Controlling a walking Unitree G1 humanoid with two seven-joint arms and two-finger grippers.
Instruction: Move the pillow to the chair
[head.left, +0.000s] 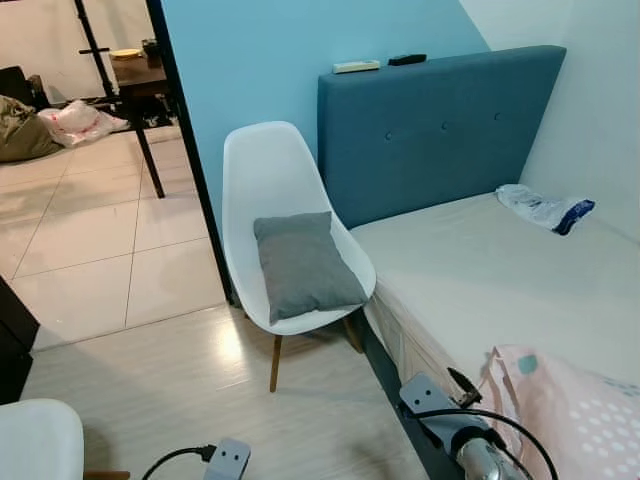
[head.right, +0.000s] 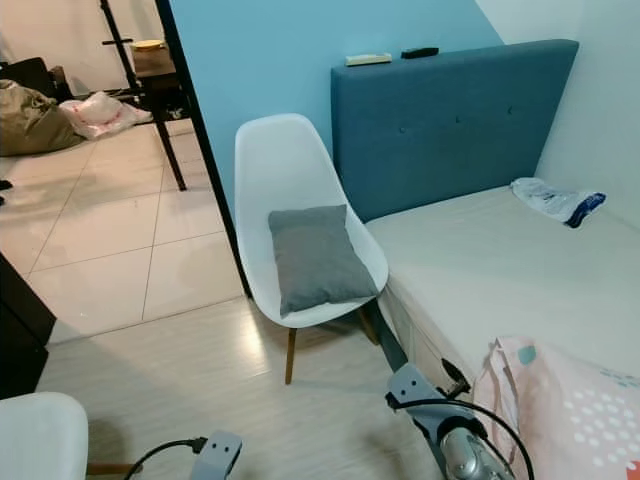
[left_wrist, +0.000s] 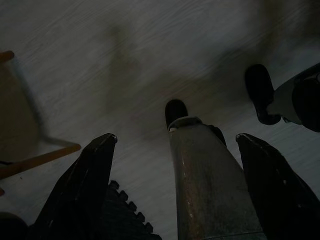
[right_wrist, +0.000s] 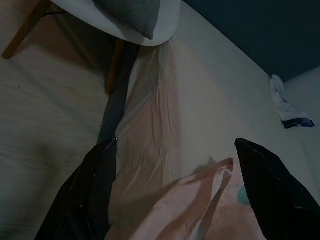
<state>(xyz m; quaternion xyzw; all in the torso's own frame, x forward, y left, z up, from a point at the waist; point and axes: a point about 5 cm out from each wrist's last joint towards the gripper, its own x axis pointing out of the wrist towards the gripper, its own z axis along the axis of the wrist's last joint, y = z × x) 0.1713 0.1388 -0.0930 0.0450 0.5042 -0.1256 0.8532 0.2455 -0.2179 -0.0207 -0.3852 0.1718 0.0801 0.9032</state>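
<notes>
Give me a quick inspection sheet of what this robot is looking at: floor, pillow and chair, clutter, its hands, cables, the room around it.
Surface: pale wood-look floor; bare cream mattress.
Job's things: grey pillow lies on the seat of the white chair, leaning on its back.
Clutter: plastic bag on the mattress; pink patterned bedding at the near corner; two small items on the headboard.
Grippers: left tool open, high over the floor; right tool open, over the bedding edge, holding nothing.
Cables: black cable looping on the right arm; another by the left arm.
Surroundings: blue wall, tiled room beyond the doorway with a dark table.
</notes>
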